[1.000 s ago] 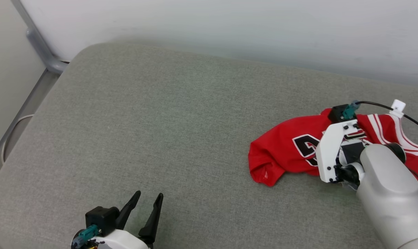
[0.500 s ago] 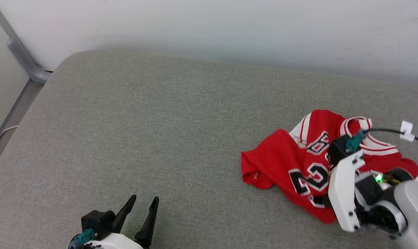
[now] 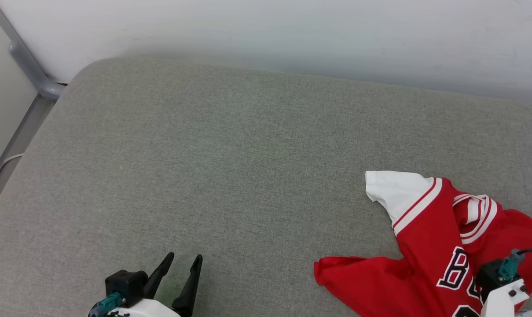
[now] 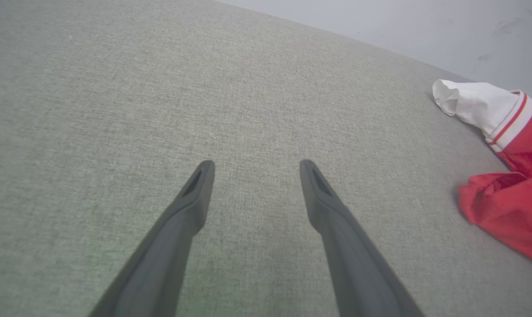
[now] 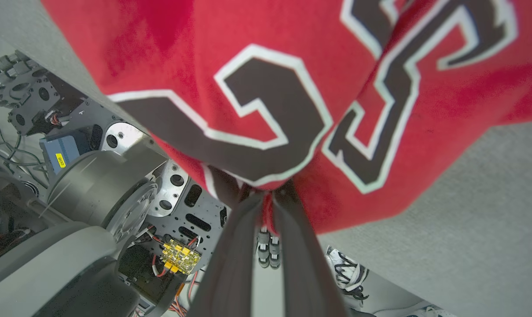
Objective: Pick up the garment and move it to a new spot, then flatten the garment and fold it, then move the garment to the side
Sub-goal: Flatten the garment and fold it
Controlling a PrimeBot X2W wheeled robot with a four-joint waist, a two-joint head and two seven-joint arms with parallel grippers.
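The red garment (image 3: 428, 259) with black white-outlined lettering lies at the near right of the grey cushion, one white sleeve (image 3: 393, 189) spread toward the middle. In the right wrist view my right gripper (image 5: 268, 189) is shut on a pinch of the garment (image 5: 266, 88) just below the black numerals, at the cushion's front edge. The head view catches just the right wrist housing (image 3: 501, 286) at the bottom right corner. My left gripper (image 3: 183, 259) stands open at the lower left, over bare cushion. In the left wrist view the left gripper (image 4: 254, 165) is well apart from the garment (image 4: 512, 207).
A grey fabric cushion (image 3: 230, 158) fills the scene, with a pale wall behind it. A grey metal pipe (image 3: 28, 61) runs down at the far left. Below the cushion's front edge, the right wrist view shows my wheeled base (image 5: 94, 189) and a shoe (image 5: 349, 268) on the floor.
My right gripper has dragged the garment toward the front edge of the cushion, and the garment has stretched out with a white sleeve now showing. The left gripper stays put.
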